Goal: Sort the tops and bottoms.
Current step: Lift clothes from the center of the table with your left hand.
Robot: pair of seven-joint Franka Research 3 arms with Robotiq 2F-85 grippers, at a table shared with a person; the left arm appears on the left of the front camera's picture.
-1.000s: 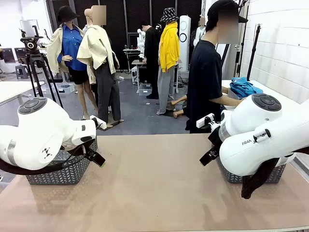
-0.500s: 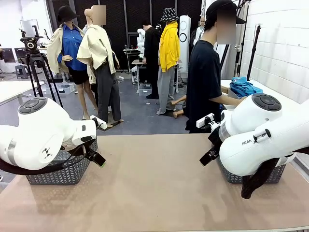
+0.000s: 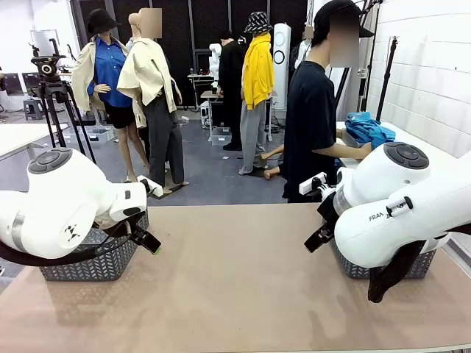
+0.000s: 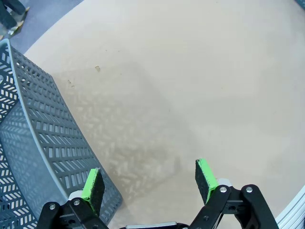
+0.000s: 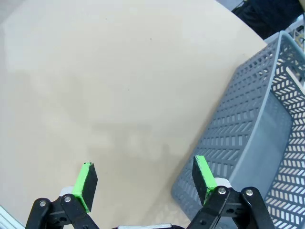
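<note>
A bunched blue garment (image 3: 368, 128), apparently one of the bottoms, lies on a white side table at the far right, and the person's hand rests on it. The tops are out of view. My left gripper (image 3: 149, 242) hovers open and holds nothing, beside the left grey basket (image 3: 88, 263). In the left wrist view the left gripper (image 4: 149, 179) has its green pads wide apart over the bare tabletop (image 4: 190, 71). My right gripper (image 3: 316, 238) is open too, next to the right grey basket (image 3: 352, 269). The right wrist view shows the right gripper (image 5: 144, 176) with nothing between its pads.
The left basket's wall (image 4: 38, 138) stands just beside my left finger. The right basket (image 5: 252, 133) lies close to my right finger, with nothing in the part of it that shows. The person (image 3: 313, 125) stands at the far edge, turned toward the side table.
The person has gathered and raised the blue garment slightly on the side table. Neither arm has moved.
</note>
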